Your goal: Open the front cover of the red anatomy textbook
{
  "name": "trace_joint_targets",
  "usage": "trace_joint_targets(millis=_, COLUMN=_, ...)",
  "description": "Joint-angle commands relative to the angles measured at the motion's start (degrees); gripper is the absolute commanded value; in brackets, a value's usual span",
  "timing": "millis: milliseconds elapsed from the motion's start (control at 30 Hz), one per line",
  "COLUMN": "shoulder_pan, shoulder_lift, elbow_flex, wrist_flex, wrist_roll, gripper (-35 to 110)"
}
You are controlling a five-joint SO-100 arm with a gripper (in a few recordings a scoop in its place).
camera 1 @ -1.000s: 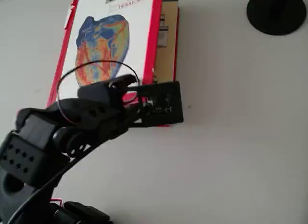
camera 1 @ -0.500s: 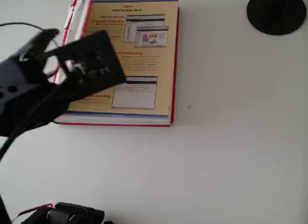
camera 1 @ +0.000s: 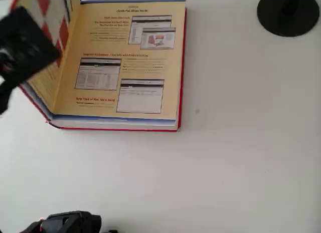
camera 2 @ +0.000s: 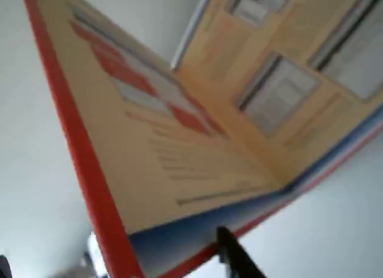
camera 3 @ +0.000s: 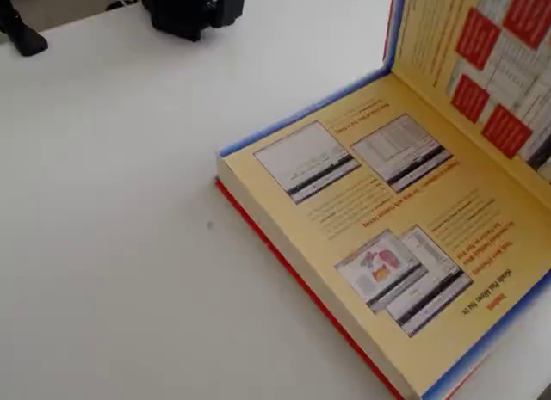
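Observation:
The red anatomy textbook [camera 1: 125, 67] lies open on the white table, its yellowish first page facing up. The front cover [camera 1: 42, 52] stands tilted up along the book's left side in the overhead view, its yellowish inner face with red boxes showing. It rises at the upper right in the fixed view [camera 3: 482, 64]. My black gripper [camera 1: 22, 47] is blurred and sits over the raised cover's outer edge. In the wrist view the cover [camera 2: 137, 146] fills the left, red edge toward me, with one dark fingertip [camera 2: 230, 248] in front of its lower blue edge. The jaws' spacing is hidden.
A black round stand base [camera 1: 288, 12] sits at the table's top right in the overhead view. Part of the arm's black base [camera 1: 65, 224] shows at the bottom edge. In the fixed view a black block [camera 3: 194, 9] rests at the far side of the white table [camera 3: 103, 202].
The cover has swung from nearly flat on the book to raised and leaning left, baring the whole first page. The gripper has moved left and up with it.

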State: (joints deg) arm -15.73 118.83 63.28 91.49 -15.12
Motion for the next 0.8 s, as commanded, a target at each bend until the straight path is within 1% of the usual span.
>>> trace_joint_targets(millis=0, shoulder_pan=-5.80, shoulder_lift=-5.36, elbow_flex=-13.62, wrist_flex=1.93, wrist_roll=1.05, gripper=43)
trace_joint_targets(millis=400, shoulder_pan=-17.49, shoulder_lift=-16.79, elbow_flex=-22.85, wrist_flex=1.32, wrist_roll=0.62, gripper=43)
trace_joint_targets(millis=767, shoulder_pan=-28.83, shoulder_lift=-22.50, elbow_flex=-23.03, wrist_flex=-2.64, wrist_roll=0.35, gripper=43)
